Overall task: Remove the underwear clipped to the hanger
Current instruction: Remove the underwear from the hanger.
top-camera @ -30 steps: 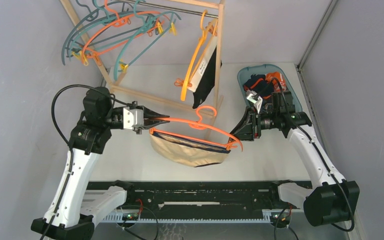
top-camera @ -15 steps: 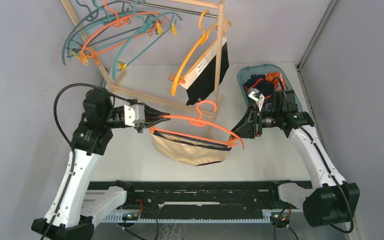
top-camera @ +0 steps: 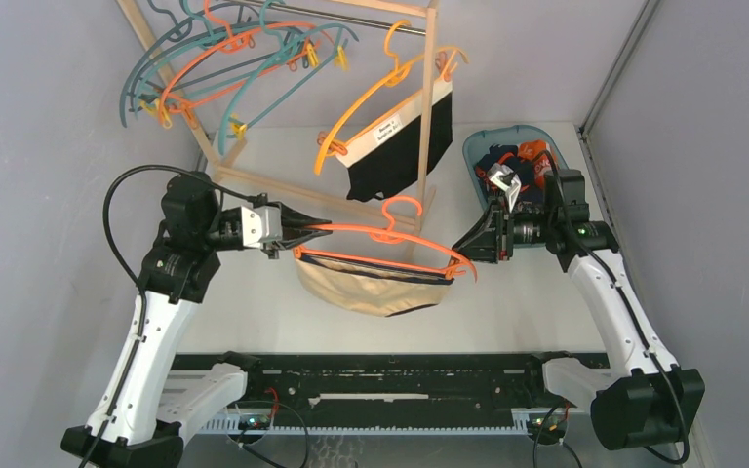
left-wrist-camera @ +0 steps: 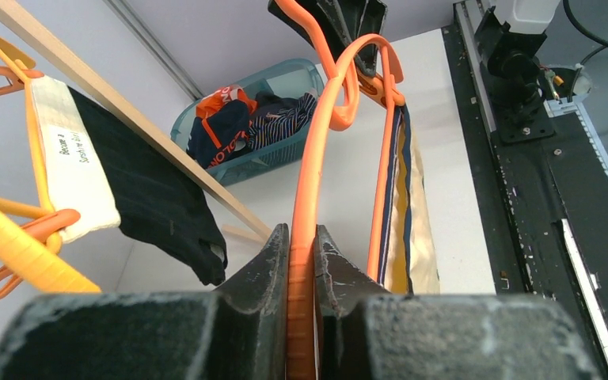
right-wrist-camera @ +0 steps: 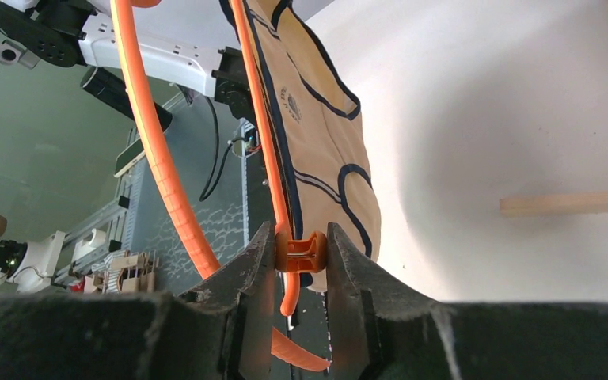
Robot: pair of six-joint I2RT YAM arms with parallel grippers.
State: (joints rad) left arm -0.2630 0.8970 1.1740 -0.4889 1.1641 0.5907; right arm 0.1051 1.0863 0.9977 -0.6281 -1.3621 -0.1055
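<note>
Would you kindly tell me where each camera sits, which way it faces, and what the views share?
Top: above and behind the arms, looking down at the table; left hand and right hand show.
Left wrist: faces right along the hanger toward the basket; its fingers grip the hanger.
Right wrist: faces left along the hanger; its fingers pinch a clip.
Shared: hanger and beige briefs.

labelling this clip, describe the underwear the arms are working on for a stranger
Over the middle of the white table hangs an orange hanger. The underwear clipped under it is beige with navy trim; the other hanging pair is black.
</note>
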